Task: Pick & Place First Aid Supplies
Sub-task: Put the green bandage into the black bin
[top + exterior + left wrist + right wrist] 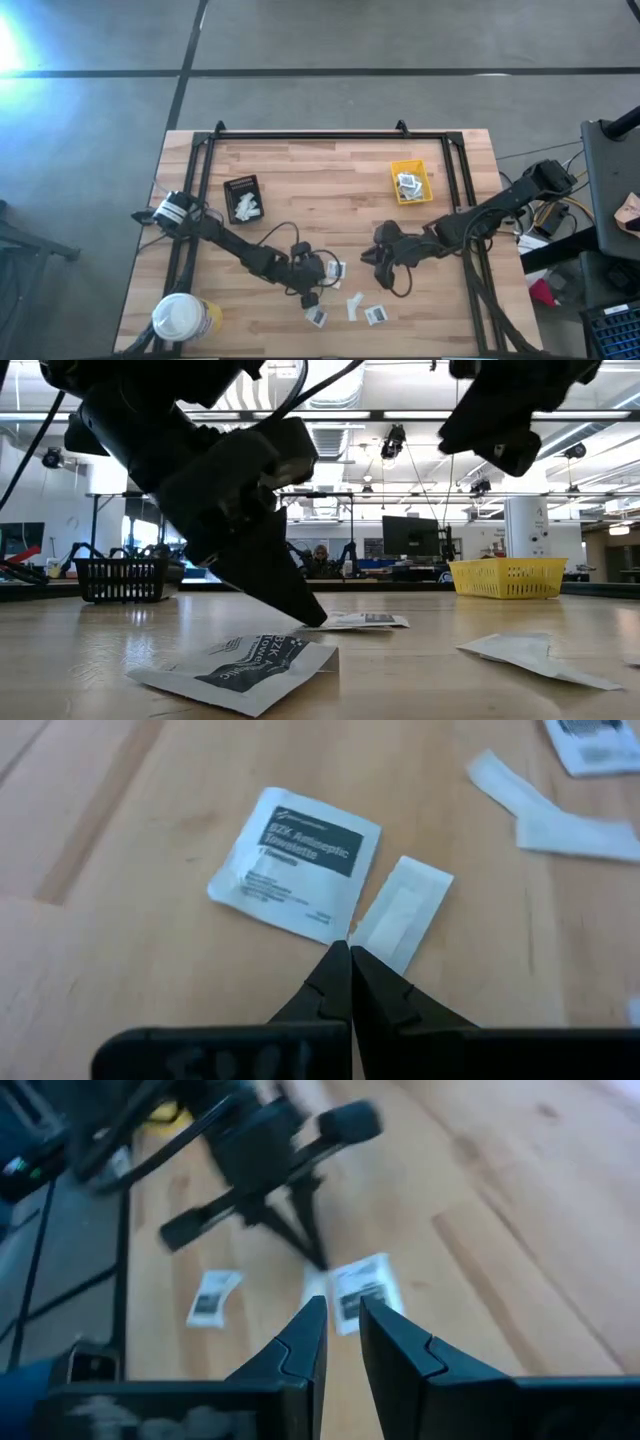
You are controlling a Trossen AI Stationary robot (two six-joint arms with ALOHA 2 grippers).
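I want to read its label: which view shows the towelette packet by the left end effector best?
The left wrist view: the towelette packet lies flat, print facing the camera. The high view shows a small white square, the low view a thin edge, the right wrist view a blur.

Overhead view was evenly lit, with strong white glare on the floor at ten o'clock. In the low view, ceiling strip lights backlit the scene; the arm read as near-black silhouette. The right wrist view was motion-blurred, the far arm smeared. In the left wrist view the printed packet was legible; the pale strip at two o'clock was soft.
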